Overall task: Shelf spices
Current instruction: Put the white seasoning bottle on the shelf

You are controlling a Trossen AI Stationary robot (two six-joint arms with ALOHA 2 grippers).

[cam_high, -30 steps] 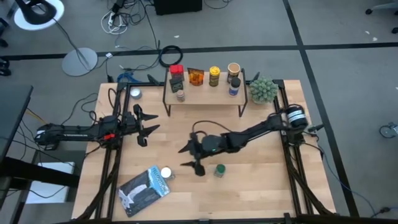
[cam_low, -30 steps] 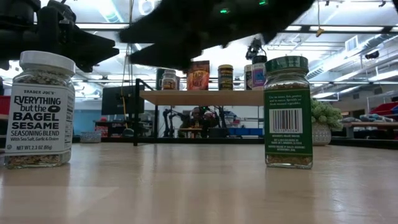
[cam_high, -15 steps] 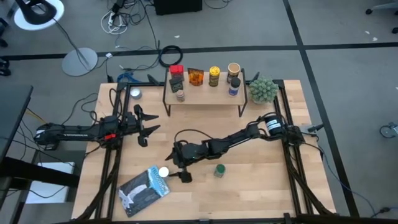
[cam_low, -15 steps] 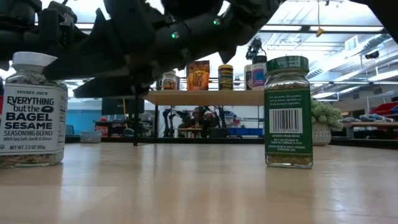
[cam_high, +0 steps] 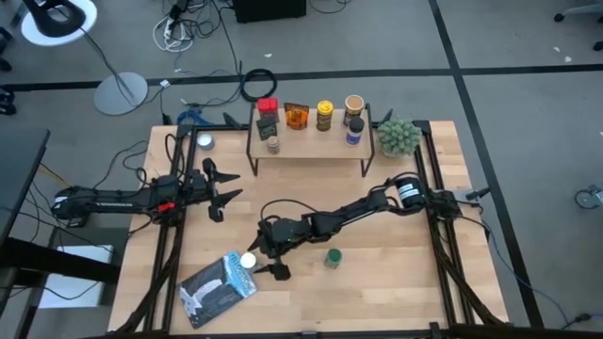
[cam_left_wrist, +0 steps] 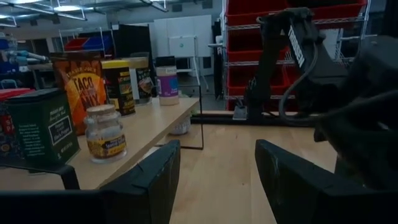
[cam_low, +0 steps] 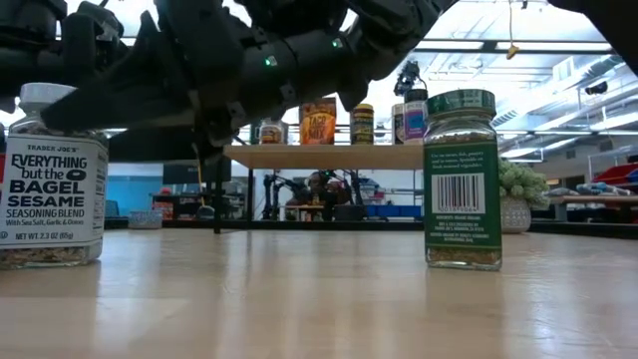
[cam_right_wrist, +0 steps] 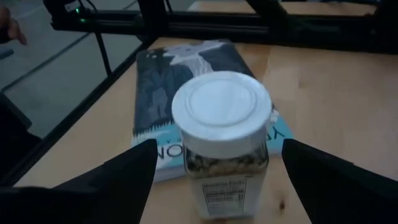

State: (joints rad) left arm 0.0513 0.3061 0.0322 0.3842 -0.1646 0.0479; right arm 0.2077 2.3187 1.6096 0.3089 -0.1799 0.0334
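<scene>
Right gripper (cam_high: pixel 263 261) low over the bench (cam_high: pixel 396 292), fingers spread wide, one on either side of the white-capped seasoning jar (cam_high: pixel 248 261) and not touching it. In the right wrist view the jar (cam_right_wrist: pixel 222 140) stands upright between the two fingers (cam_right_wrist: pixel 106 177), gaps showing on both sides. Its label is too blurred to read there; the low view shows the same jar (cam_low: pixel 48 175) cut off at the picture's edge, and the arm's dark bulk above hides part of its cap.

The jar sits just beside the flat blue-grey packet (cam_high: pixel 219 285); whether they touch cannot be told.

Green-capped jar (cam_high: pixel 333 256) upright on the bench, near the right arm, apart from it. In the low view only its barcode side (cam_low: pixel 462 179) faces the camera.

Shelf (cam_high: pixel 311 143) at the far side of the bench carries about seven spices in a row; several stand close together and overlap from above. Left wrist view shows a dark tin (cam_left_wrist: pixel 38 127), small glass jar (cam_left_wrist: pixel 105 132) and taco packet (cam_left_wrist: pixel 80 90) on it.

Left gripper (cam_high: pixel 224 189) hangs over the bench's left side, fingers (cam_left_wrist: pixel 149 180) parted, nothing between them.

Potted plant (cam_high: pixel 399 136) at the far right corner.
</scene>
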